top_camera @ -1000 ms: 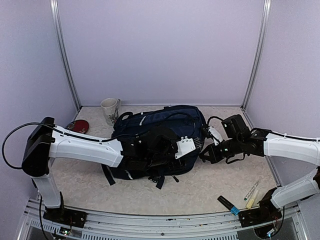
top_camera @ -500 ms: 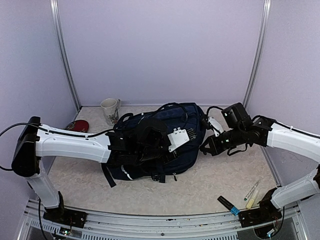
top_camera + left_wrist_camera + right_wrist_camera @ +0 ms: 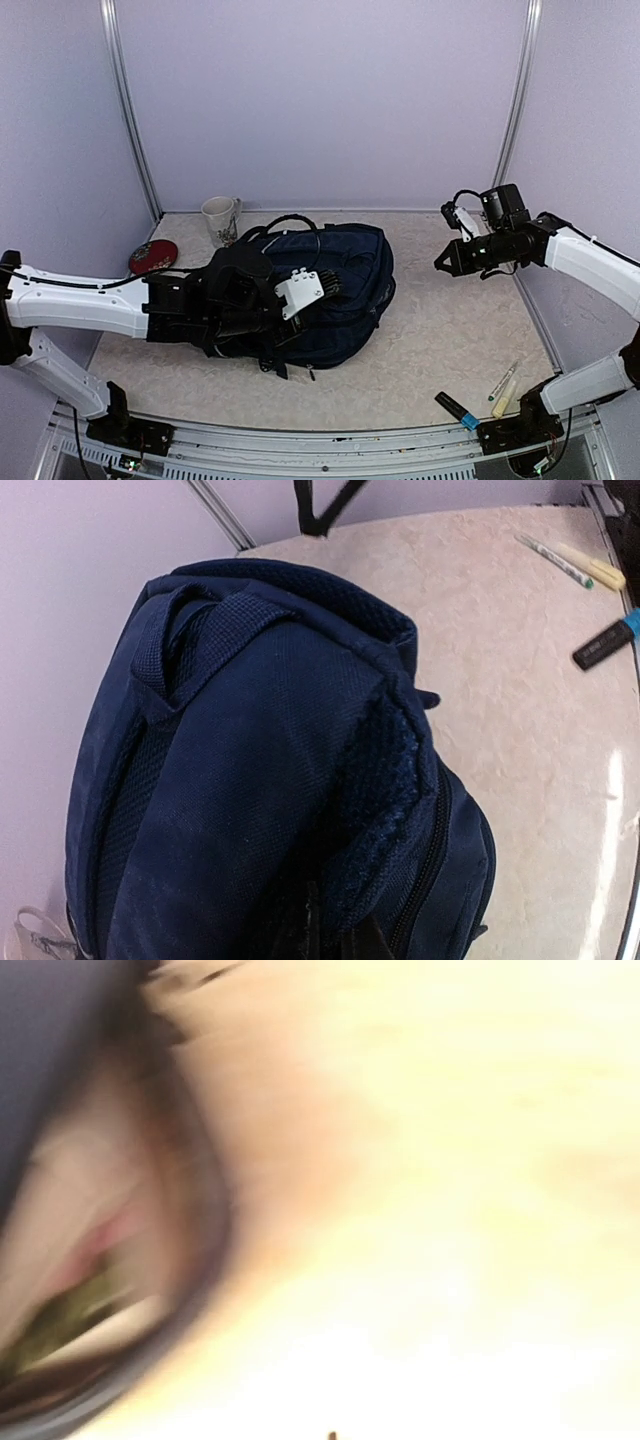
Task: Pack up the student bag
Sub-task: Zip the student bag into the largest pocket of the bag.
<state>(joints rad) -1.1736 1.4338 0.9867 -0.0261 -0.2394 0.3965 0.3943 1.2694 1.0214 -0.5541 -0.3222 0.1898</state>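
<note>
Top external view: my left pincer is clamped on the bag, which lies on the table. My right pincer, closed and empty, hangs apart. Risk: the fabric may slip from so small a pinch when pulled.

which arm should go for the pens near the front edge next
Right. Its pincer hangs shut and empty on the same side as the pens. The left pincer is shut on the bag, farther from them.
</note>
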